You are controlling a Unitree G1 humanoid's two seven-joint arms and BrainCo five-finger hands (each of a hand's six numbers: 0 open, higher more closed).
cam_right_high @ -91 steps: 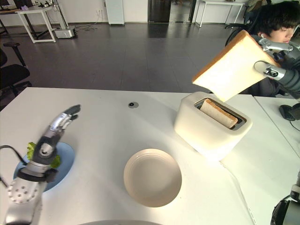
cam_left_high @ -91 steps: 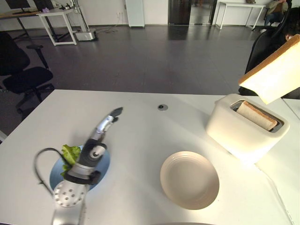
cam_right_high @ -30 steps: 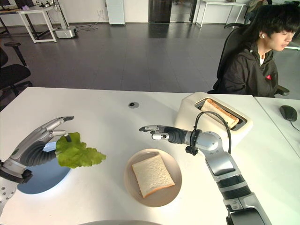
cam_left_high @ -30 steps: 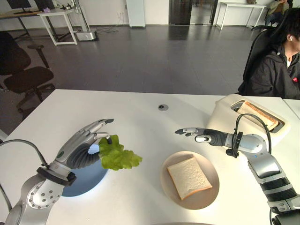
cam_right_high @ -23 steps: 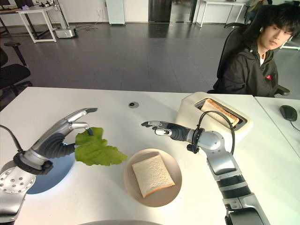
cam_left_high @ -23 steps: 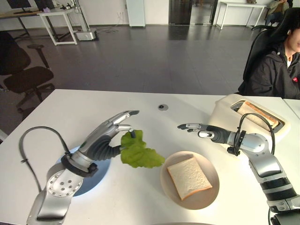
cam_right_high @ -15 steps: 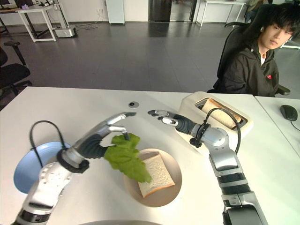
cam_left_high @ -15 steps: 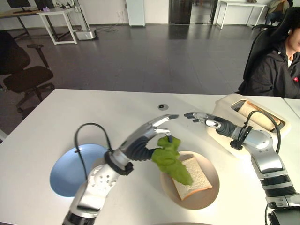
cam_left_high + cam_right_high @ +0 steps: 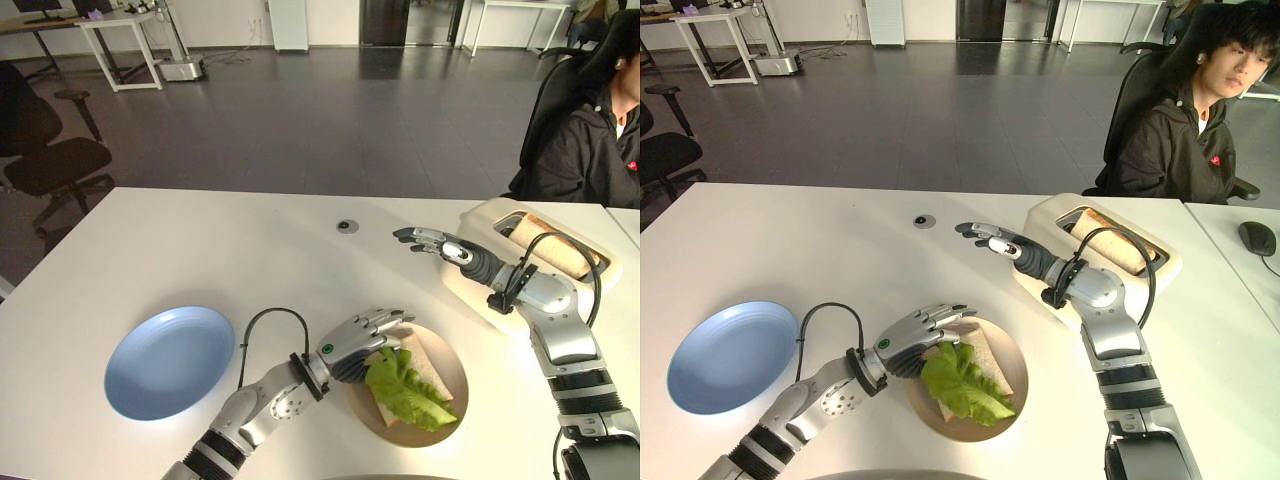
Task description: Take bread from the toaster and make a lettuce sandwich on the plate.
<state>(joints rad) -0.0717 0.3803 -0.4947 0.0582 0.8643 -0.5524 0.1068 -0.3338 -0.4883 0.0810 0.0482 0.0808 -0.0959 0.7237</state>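
The left robot hand (image 9: 362, 338), its grip unclear, should lift gently off the lettuce (image 9: 405, 388) lying on the bread (image 9: 430, 365) at lower centre, while the right robot hand (image 9: 432, 241) hangs spread and empty.

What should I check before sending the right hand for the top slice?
1. Lettuce lying on the bread slice on the plate: ok.
2. Left hand clear of the lettuce: cannot tell; it sits at the plate's left edge, against the leaf.
3. Right hand holding nothing: ok, open, raised beside the toaster.
4. Second slice ready in the toaster slot: ok.
5. Lettuce within the plate's rim: ok.
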